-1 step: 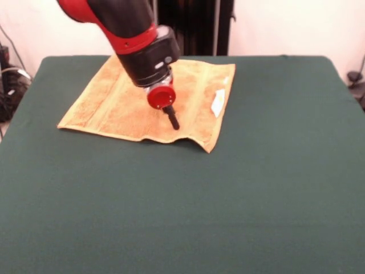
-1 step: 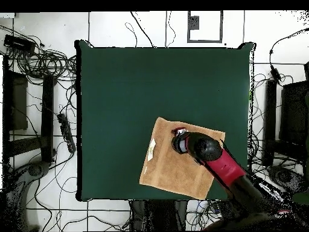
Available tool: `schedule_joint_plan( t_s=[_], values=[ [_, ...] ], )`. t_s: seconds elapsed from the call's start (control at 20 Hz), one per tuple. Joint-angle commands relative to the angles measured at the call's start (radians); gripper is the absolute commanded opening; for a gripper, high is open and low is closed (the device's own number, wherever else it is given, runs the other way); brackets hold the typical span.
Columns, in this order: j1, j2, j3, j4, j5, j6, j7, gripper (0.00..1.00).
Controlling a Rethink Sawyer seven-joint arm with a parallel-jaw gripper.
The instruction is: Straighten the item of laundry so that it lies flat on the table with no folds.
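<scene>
On the far half of the table (image 1: 239, 188), toward the robot's side, the item of laundry (image 1: 108, 105) lies spread almost flat, an orange-tan terry towel set at a slight angle to the table's edges; its woven border bands show along the sides, and a small white tag (image 1: 218, 103) sits near the edge at the right of the front view. Most of the cloth rests smooth on the green top; along the edge nearest the front camera there is a low ripple, and the near right corner lifts a little and casts a small shadow beneath it.

The red and black arm (image 1: 122, 23) comes down over the towel; the gripper (image 1: 171, 118) points down at the cloth in its near half, just inside that rippled edge, with its dark tip at or just above the fabric; contact cannot be made out. Whether its fingers are parted or closed cannot be told from either view.

In the overhead view the towel (image 2: 175, 172) lies toward the table's (image 2: 121, 90) lower right, and the arm (image 2: 220, 160) covers its right part; cables (image 2: 51, 54) trail over the tiled floor (image 2: 145, 27) around the table.
</scene>
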Motion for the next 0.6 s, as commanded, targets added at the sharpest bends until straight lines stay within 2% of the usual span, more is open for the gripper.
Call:
schedule_joint_plan(
  t_s=[0.05,0.6],
  values=[
    [-0.034,0.115,0.288,-0.009,0.092,-0.104,0.146,1.00],
    [-0.126,0.159,0.414,0.022,0.068,-0.106,0.141,1.00]
  ],
)
